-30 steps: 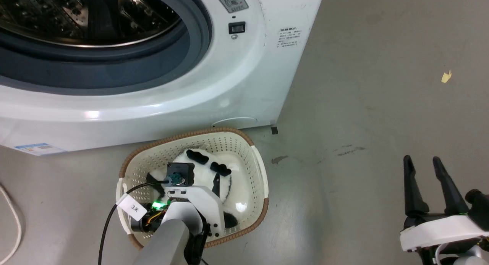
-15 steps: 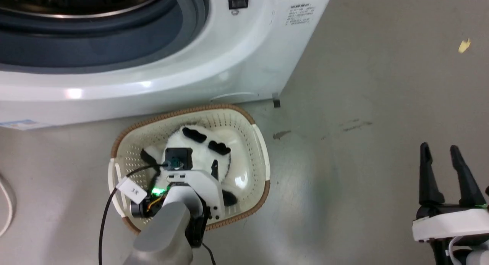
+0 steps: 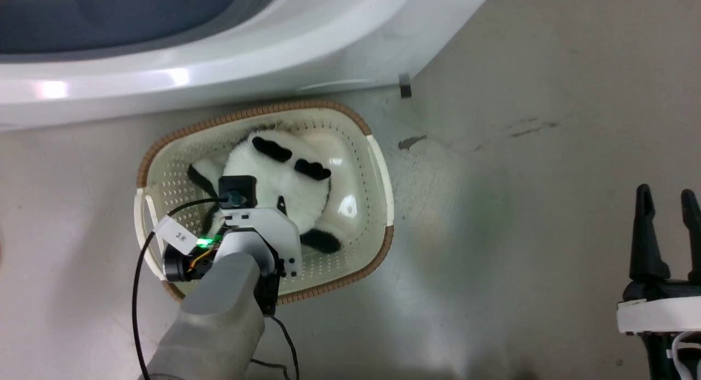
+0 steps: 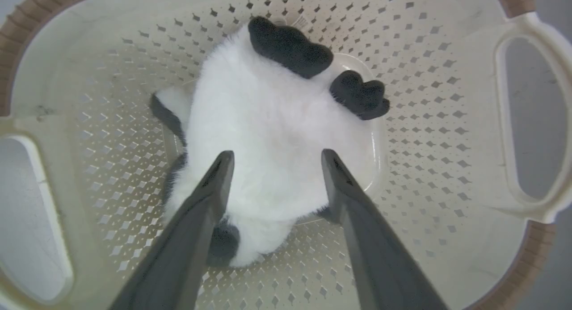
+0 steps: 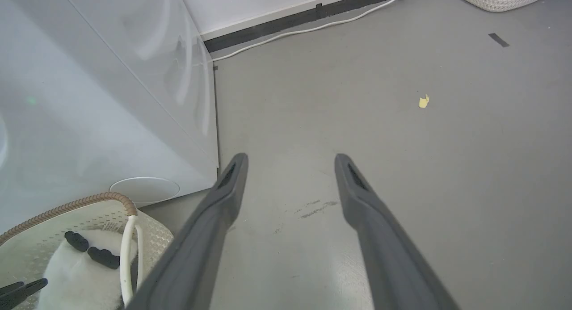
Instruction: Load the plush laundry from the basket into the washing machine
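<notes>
Right now, your left gripper [image 4: 277, 152] is hanging down inside the basket [image 4: 424, 100], directly over the plush laundry [image 4: 268, 122]. Its two fingers are standing spread wide and are gripping nothing. You cannot tell from these views whether the tips are touching the fur. The plush is lying on the basket's bottom, white body facing up, with two black parts [image 4: 290, 46] showing at its far end. The basket is sitting on the grey floor [image 3: 520, 205] just in front of the washing machine [image 3: 246, 68], near its right front corner. Your right gripper [image 5: 290, 156] is hovering well apart to the right, over the floor, with its fingers likewise spread and empty. A small yellow scrap [image 5: 423, 101] is lying on the floor beyond it.
</notes>
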### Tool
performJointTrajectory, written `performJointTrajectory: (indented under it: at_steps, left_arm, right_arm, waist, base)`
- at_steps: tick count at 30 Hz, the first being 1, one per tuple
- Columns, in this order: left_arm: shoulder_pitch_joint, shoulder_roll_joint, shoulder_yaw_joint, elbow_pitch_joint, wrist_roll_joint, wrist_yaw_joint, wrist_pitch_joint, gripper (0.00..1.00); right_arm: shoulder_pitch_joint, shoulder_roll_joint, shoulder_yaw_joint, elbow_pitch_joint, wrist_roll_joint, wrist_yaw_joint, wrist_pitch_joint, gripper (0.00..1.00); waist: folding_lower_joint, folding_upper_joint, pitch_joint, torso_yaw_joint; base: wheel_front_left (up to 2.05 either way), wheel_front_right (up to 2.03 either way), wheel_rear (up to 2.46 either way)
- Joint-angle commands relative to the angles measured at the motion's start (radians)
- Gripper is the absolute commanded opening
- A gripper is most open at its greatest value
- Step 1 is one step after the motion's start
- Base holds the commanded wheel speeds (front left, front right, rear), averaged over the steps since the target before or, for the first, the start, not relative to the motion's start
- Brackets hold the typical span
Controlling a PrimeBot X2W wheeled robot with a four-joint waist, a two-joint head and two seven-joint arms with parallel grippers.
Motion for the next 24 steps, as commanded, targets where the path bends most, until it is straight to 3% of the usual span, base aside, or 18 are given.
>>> performJointTrajectory:
  at_steps: [1,9,24]
  left_arm:
    - [-0.03,0.006,-0.01,0.029,-0.016,0.012,-0.017,1.0]
    - [-0.08,0.013,-0.013,0.106,-0.062,0.054,-0.104,1.0]
    - [-0.112,0.001,-0.009,0.13,-0.093,0.023,-0.129,1.0]
  right_arm:
    - [-0.011,-0.005,-0.008,-0.011,0.011,-0.001,-0.006,1.0]
    - [-0.01,-0.013,-0.023,-0.042,0.03,-0.001,-0.005,1.0]
    - [0.021,-0.039,-0.057,-0.118,0.027,-0.001,0.029,1.0]
  waist:
    - [-0.0001,0.0,0.029,0.007]
    - [-0.0001,0.0,0.087,0.015]
    - [-0.0001,0.0,0.133,0.033]
  base:
    - [0.0,0.0,0.0]
    - [0.0,0.0,0.0]
    - [0.0,0.0,0.0]
